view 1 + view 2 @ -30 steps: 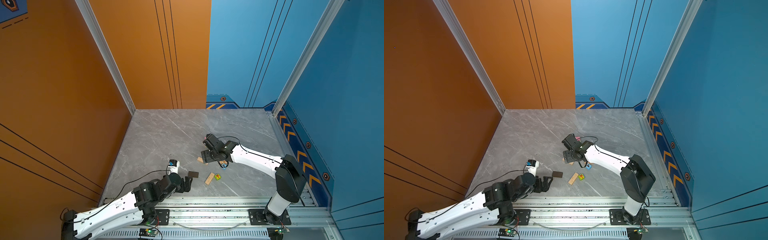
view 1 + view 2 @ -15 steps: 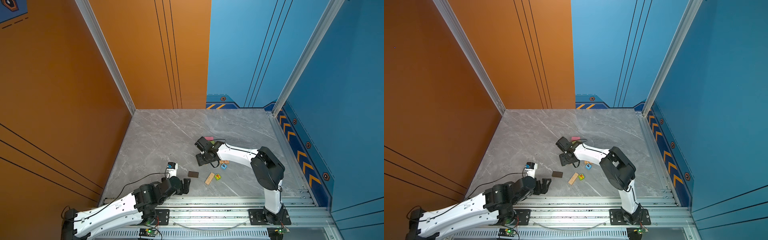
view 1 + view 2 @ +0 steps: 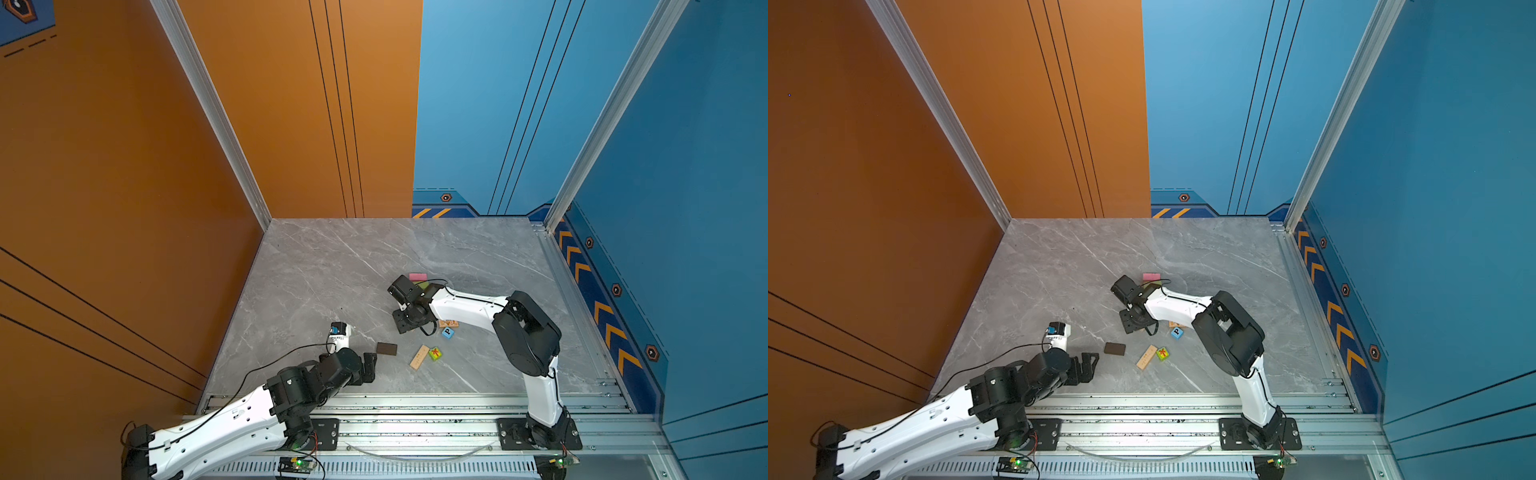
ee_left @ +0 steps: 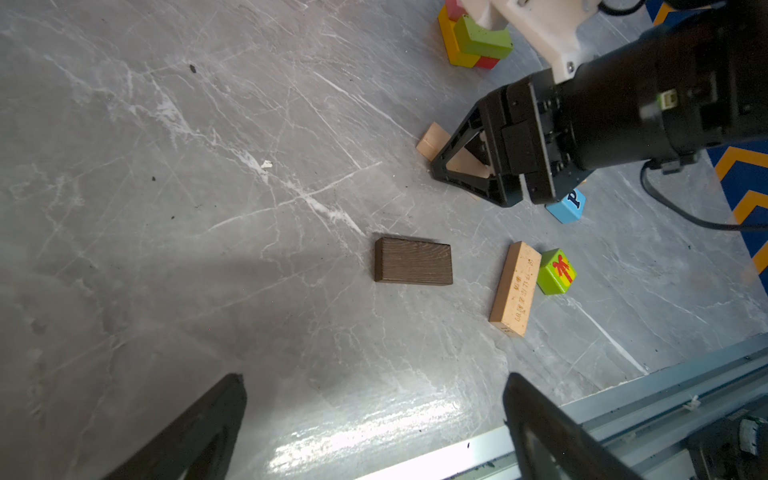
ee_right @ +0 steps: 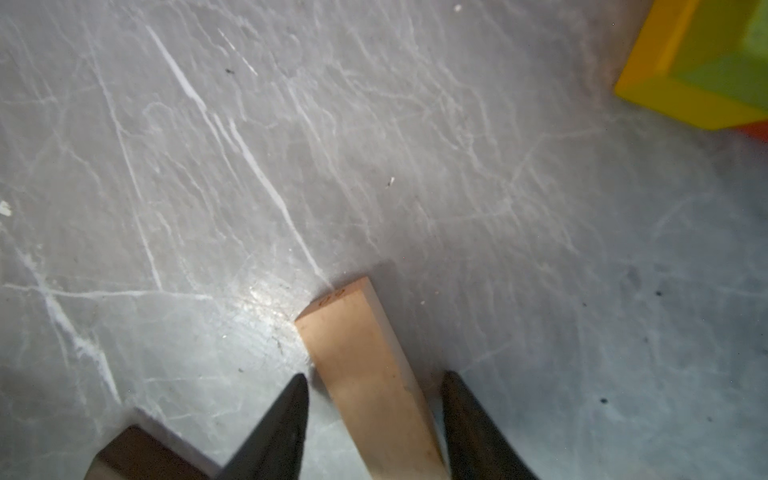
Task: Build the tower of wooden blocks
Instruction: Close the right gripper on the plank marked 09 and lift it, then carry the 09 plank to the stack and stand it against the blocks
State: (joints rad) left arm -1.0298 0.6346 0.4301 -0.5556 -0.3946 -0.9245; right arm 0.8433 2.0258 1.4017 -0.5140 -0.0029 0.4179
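The wood block tower (image 4: pixel 473 41) is a low stack of yellow, lime and red blocks, with a pink block (image 3: pixel 417 276) just behind it. My right gripper (image 5: pixel 374 376) is down at the floor and straddles one end of a tan block (image 5: pixel 353 332). Its fingers are open, with thin gaps on both sides. In both top views it sits mid-floor (image 3: pixel 405 322) (image 3: pixel 1129 322). My left gripper (image 4: pixel 374 378) is open and empty, just short of a dark brown block (image 4: pixel 412 261) (image 3: pixel 386 348).
A second tan block (image 4: pixel 515 289) lies beside a green cube (image 4: pixel 556 272). A blue "P" cube (image 4: pixel 567 205) sits close under the right arm's wrist. The metal rail (image 3: pixel 415 407) borders the front of the grey marble floor (image 3: pixel 332 266); walls enclose the other sides.
The right gripper has swung left and down onto the tan block, and its fingers have narrowed around it. The left gripper has drawn back a little from the dark brown block.
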